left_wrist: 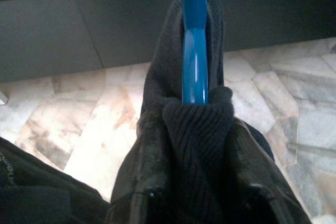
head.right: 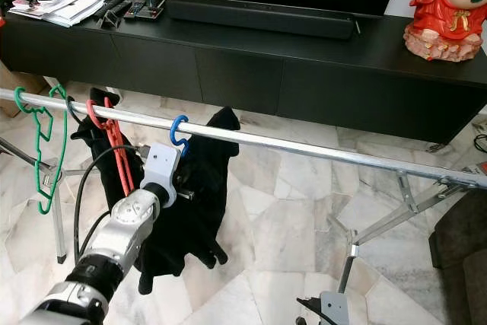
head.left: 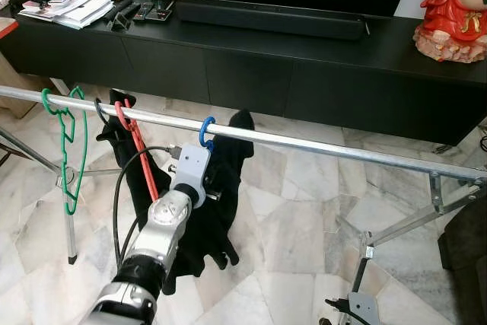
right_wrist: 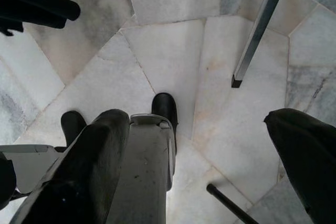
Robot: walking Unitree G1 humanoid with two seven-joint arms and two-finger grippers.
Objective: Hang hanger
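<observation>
Reaching up and forward from low in the head views, the left arm (head.left: 163, 226) stretches toward the rail (head.left: 319, 144), and the left tool (left_wrist: 199, 192) pinches the black garment (left_wrist: 194, 129) between its fingers (left_wrist: 147, 182). Straight above that tool, the blue hanger (head.left: 206, 132) has its hook over the rail, its stem running nearly upright out of the garment's collar, with the cloth hanging straight down below. Beside the tool toward the robot's left hang a red hanger (head.left: 135, 138) and a green hanger (head.left: 71, 146), close together. On its other side the rail runs bare to the stand legs (head.left: 403, 226). Beyond it stands a dark cabinet (head.left: 304, 74). The right tool (right_wrist: 210, 145) points down at the marble floor (right_wrist: 173, 51), fingers spread apart.
</observation>
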